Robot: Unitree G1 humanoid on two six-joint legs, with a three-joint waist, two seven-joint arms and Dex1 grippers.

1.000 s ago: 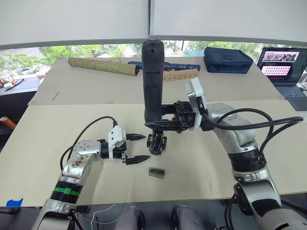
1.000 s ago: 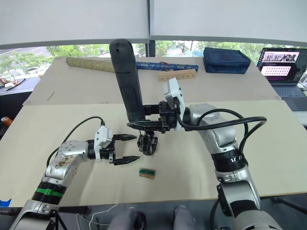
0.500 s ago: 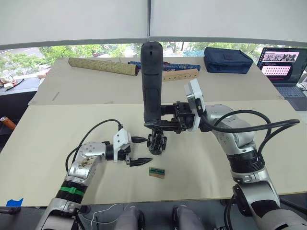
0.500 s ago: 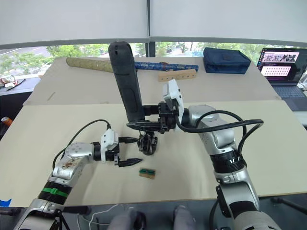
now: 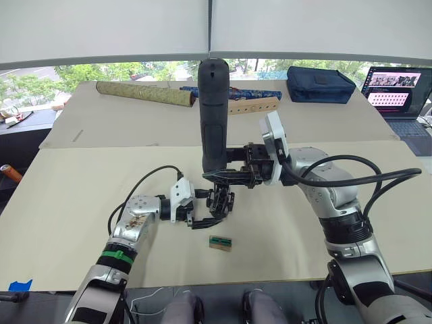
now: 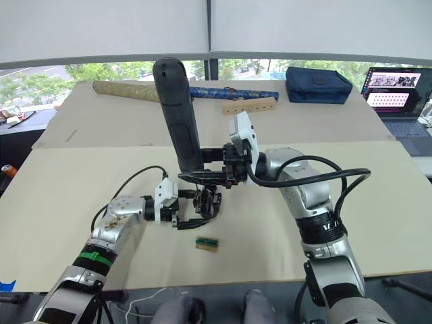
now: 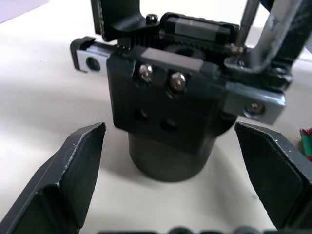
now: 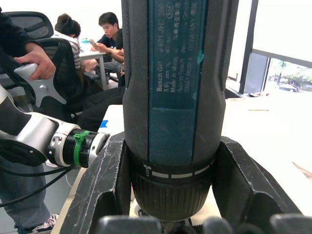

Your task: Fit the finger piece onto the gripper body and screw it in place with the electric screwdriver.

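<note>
The thick black cylindrical electric screwdriver (image 5: 213, 115) stands upright over the middle of the beige table (image 5: 61, 202), clamped low on its barrel between the two black fingers of the right gripper (image 5: 229, 175), with its thin metal bit reaching down to the top of the small black blocky gripper body (image 5: 220, 201). That body sits on its rounded base on the table, directly under the tool. The left gripper (image 5: 204, 210) is level with it, its fingers spread wide on either side of the rounded base without touching it, as the left wrist view shows (image 7: 165, 122). A small green-and-tan block (image 5: 220, 243) lies flat just beside the body, toward the table's near edge. Along the far edge lie a long mottled olive rolled tube (image 5: 145, 94), a dark blue rolled tube (image 5: 253, 94) and a tan wooden strip with holes (image 5: 253, 104); a navy zipped pouch (image 5: 320, 84) rests toward the far right corner, with an open laptop (image 5: 401, 94) beyond it.
</note>
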